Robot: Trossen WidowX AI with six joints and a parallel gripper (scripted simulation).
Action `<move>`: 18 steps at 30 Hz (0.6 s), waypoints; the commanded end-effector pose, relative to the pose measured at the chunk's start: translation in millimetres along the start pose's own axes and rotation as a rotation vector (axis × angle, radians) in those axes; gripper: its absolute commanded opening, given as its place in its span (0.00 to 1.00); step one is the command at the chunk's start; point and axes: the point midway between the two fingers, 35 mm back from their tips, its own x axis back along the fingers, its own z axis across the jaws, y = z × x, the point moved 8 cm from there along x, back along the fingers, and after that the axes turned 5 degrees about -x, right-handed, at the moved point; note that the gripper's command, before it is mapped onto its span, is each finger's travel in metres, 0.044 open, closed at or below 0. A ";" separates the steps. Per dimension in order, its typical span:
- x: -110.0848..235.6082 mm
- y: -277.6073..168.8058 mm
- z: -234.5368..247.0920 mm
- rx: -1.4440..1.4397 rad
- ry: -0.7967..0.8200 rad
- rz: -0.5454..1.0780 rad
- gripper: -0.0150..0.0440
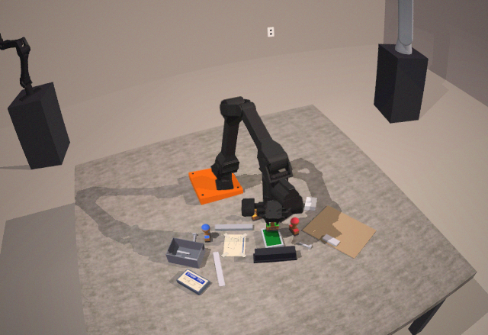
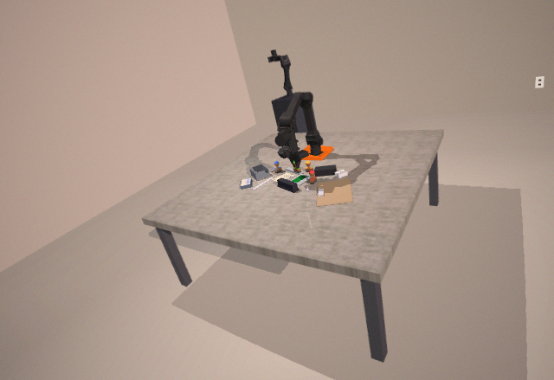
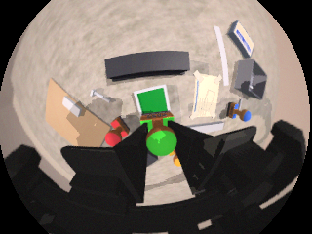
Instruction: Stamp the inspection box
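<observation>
My gripper (image 1: 272, 221) (image 3: 157, 125) is shut on the green-knobbed stamp (image 1: 271, 227) (image 2: 297, 170) (image 3: 161, 141), held upright; its lettering cannot be read. The stamp is over the rear edge of the green ink pad (image 1: 271, 238) (image 2: 299, 179) (image 3: 152, 99), and the exterior view shows it raised above the table. The cream card (image 1: 234, 245) (image 3: 206, 95) lies beside the pad, taped at its corners; its markings are too small to read. A red stamp (image 1: 294, 225) (image 2: 312, 176) (image 3: 114, 136), a blue stamp (image 1: 206, 232) (image 3: 240, 113) and an orange stamp (image 1: 255, 214) (image 2: 307, 165) stand around them.
A long black block (image 1: 274, 254) (image 3: 147, 63) lies in front of the pad. Another black block (image 2: 325, 170) is behind the red stamp. A grey bin (image 1: 184, 259), a labelled tin (image 1: 193, 281), a pale strip (image 1: 218, 268) and a brown board (image 1: 356, 236) lie farther out.
</observation>
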 end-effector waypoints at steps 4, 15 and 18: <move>-6.3 -0.4 -0.2 -0.004 -0.001 0.005 0.25; -13.6 -0.4 -0.2 -0.003 0.000 0.005 0.25; -15.6 -0.5 -0.3 -0.003 0.000 0.005 0.25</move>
